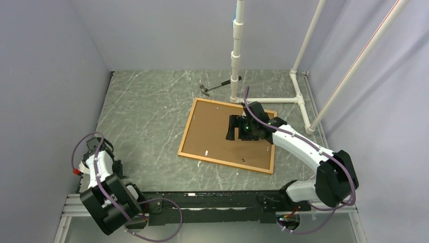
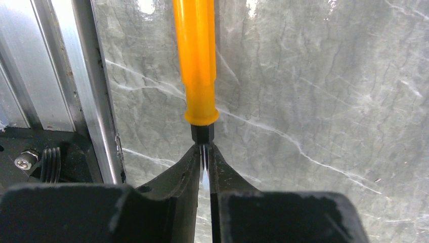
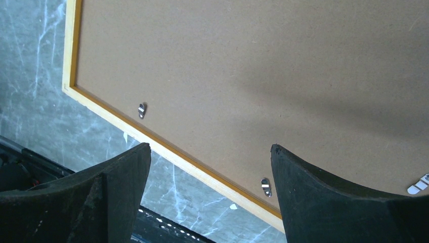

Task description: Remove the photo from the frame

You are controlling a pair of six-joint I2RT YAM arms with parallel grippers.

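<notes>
Zero steps done that you can see — the photo sits in the frame, face down, brown back up, mid-table; lifting it out remains. Long axis runs left-right, right end nearer the arms. Right gripper hangs open above it; left gripper hugs a screwdriver shaft — clamped or not, can't tell.

High rear camera looks down — wrist views sit close, right sharing the frame.
</notes>
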